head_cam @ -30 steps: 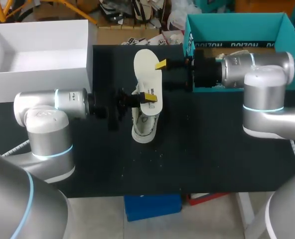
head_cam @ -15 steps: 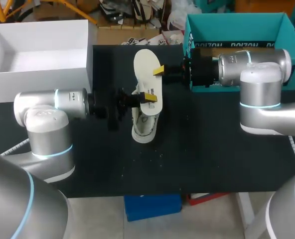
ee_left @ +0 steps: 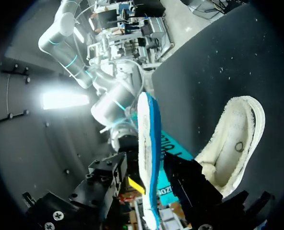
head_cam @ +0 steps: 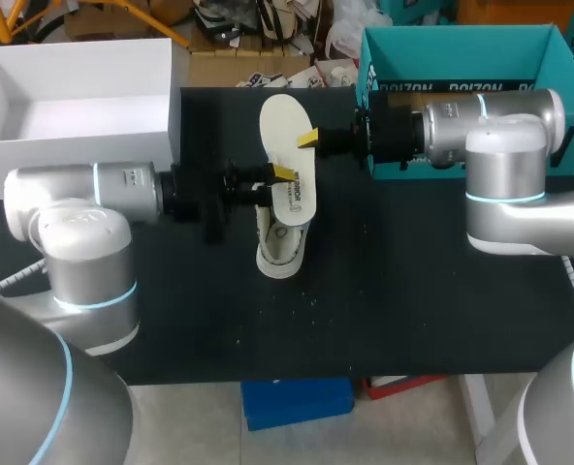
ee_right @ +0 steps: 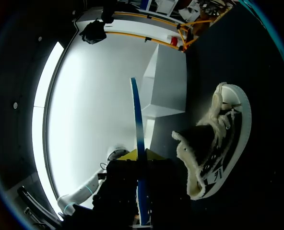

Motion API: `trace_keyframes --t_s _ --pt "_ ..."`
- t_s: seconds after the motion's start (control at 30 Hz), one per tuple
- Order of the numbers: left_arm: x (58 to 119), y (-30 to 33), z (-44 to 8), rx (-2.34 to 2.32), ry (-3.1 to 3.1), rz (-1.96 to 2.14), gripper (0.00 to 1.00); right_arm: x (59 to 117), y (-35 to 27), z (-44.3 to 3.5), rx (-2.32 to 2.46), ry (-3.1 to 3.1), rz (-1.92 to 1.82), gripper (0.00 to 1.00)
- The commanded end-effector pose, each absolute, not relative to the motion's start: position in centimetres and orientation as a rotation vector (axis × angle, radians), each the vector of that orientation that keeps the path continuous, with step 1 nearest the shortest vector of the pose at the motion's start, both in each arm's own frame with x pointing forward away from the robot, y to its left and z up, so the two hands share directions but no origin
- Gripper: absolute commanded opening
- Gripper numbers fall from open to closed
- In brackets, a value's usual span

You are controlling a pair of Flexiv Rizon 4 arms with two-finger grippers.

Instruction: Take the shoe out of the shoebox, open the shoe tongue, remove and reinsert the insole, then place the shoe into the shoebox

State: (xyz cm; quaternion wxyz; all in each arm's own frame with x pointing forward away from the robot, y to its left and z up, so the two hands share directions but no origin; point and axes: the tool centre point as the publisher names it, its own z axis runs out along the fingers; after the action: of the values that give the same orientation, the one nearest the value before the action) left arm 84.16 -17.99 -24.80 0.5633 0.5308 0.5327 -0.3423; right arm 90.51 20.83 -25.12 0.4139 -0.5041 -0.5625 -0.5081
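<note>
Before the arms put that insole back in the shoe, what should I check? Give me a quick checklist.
1. Right gripper pinching the insole from both sides: ok.
2. Left gripper firmly on the insole: cannot tell; the insole runs between its fingers.
3. Insole fully out of the shoe: ok.
4. Shoe resting on the table, opening exposed: ok.
5. Teal shoebox open and ready: ok.

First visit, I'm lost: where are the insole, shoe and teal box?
insole (head_cam: pixel 283 118), head view, pale top face.
shoe (head_cam: pixel 279 248), head view, end nearest the robot.
teal box (head_cam: pixel 462 50), head view, inner back wall.
</note>
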Motion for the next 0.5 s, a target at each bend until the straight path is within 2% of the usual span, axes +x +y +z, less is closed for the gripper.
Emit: trace_keyframes --t_s 0.03,0.3,0.5 --pt "80.6 -15.0 -21.4 1.439 1.663 -0.436 1.0 90.6 20.9 -25.2 -1.267 -1.413 -1.277 0.0" --pt "79.0 -13.4 -18.8 1.662 2.04 0.133 1.0 90.6 20.9 -25.2 -1.267 -1.413 -1.277 0.0" --pt "78.9 -13.7 -18.2 1.681 2.01 0.161 1.0 90.6 20.9 -25.2 -1.267 -1.413 -1.277 0.0"
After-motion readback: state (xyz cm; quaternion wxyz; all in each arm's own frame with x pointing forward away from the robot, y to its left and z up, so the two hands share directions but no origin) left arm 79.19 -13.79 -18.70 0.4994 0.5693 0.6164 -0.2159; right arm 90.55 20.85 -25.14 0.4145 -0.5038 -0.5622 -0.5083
